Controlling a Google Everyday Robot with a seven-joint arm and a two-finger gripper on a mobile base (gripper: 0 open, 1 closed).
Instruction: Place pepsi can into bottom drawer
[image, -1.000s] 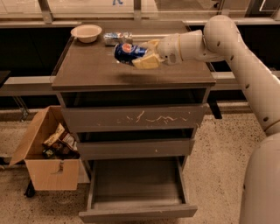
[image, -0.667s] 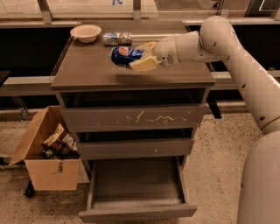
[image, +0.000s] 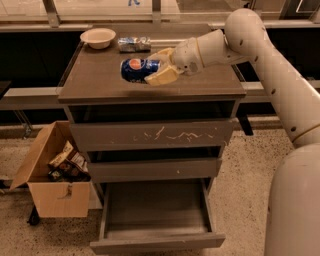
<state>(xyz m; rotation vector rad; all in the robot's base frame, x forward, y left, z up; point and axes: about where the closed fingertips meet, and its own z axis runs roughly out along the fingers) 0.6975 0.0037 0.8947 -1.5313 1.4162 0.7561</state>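
Gripper (image: 154, 67): sat at 3 o'clock of pepsi can (image: 133, 69), jaws clamped on it.
Bottom drawer (image: 155, 243): stood open at 6 o'clock.

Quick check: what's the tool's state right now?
The tool is closed on the pepsi can, over the cabinet top.

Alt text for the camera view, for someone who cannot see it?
The robot's hand grips the pepsi can, lying sideways, over the top of a three-drawer cabinet. The bottom drawer stands pulled open below. A bowl and a silvery packet sit behind the can; a cardboard box stands on the floor.
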